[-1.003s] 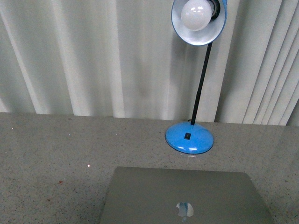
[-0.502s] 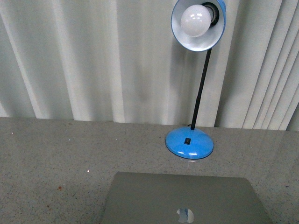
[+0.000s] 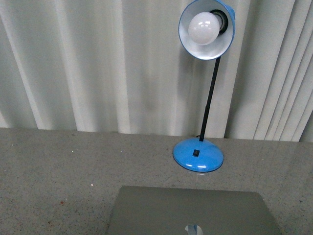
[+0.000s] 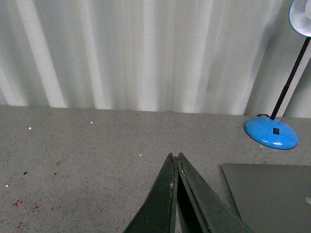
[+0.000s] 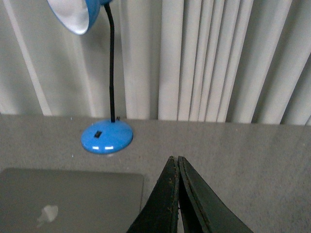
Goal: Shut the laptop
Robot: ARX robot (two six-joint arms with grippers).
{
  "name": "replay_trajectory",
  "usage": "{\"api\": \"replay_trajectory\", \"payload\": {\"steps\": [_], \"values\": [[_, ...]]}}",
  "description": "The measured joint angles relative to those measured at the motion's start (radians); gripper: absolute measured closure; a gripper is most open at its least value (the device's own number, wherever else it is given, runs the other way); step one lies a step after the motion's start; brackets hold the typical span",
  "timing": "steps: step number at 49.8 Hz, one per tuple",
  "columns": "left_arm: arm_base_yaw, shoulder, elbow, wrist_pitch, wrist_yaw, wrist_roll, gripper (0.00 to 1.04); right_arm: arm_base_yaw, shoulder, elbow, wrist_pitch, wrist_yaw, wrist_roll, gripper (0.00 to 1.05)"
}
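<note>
Two dark grippers hang above the grey speckled stone table, and both are pressed together with nothing between their tips. The left gripper (image 4: 175, 158) has its two thin dark fingers meeting at a point, with only a hairline between them. Under it is bare table (image 4: 73, 165) with a few small red-brown spots near the edge. The right gripper (image 5: 174, 160) looks the same, its two fingers touching at the tip and holding nothing. It floats over the table beside the near corner of the laptop. The slim silver-grey metal laptop (image 3: 193, 213) lies flat on the table with its lid down, so I see only the plain top. A shiny apple logo (image 3: 193, 229) sits on the lid at the low edge of the front view. From the left wrist view the laptop (image 4: 272, 194) is off to one side of the gripper and not touching it. From the right wrist view the laptop (image 5: 68, 199) is also apart from the fingers, with its logo showing. Past the far edge of the laptop stands a blue desk lamp with a round blue base (image 3: 198, 154), near the laptop but not touching it. A thin black pole goes up from the base to a blue shade with a white round bulb (image 3: 204, 28) inside. Behind the table hang pale white curtains (image 3: 98, 63) in long folds.
</note>
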Motion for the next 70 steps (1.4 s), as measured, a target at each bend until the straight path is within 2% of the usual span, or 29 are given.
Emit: {"api": "replay_trajectory", "payload": {"steps": [4, 18, 21, 25, 40, 42, 44, 47, 70], "values": [[0.0, 0.0, 0.0, 0.0, -0.001, 0.0, 1.01, 0.0, -0.093, 0.0, -0.116, -0.001, 0.0, 1.02], [0.0, -0.002, 0.0, 0.0, 0.0, 0.0, 1.01, 0.0, -0.121, 0.0, -0.122, -0.001, 0.0, 1.02], [0.0, -0.002, 0.0, 0.0, 0.0, -0.001, 0.93, 0.0, -0.121, 0.0, -0.122, -0.001, 0.0, 1.0], [0.0, -0.002, 0.0, 0.0, 0.0, 0.0, 0.8, 0.0, -0.121, 0.0, -0.122, -0.001, 0.0, 0.89], [0.0, -0.002, 0.0, 0.0, 0.0, -0.001, 0.11, 0.0, -0.121, 0.0, -0.122, -0.001, 0.0, 0.2], [0.0, -0.002, 0.0, 0.0, 0.0, 0.0, 0.05, 0.0, -0.121, 0.0, -0.122, -0.001, 0.0, 0.11], [0.0, -0.002, 0.0, 0.0, 0.0, 0.0, 0.07, 0.0, -0.121, 0.0, -0.122, -0.001, 0.0, 0.05], [0.0, -0.002, 0.0, 0.0, 0.0, 0.0, 0.07, 0.0, -0.121, 0.0, -0.122, -0.001, 0.0, 0.08], [0.0, -0.002, 0.0, 0.0, 0.0, 0.0, 0.07, 0.0, -0.121, 0.0, -0.122, -0.001, 0.0, 0.07]]}}
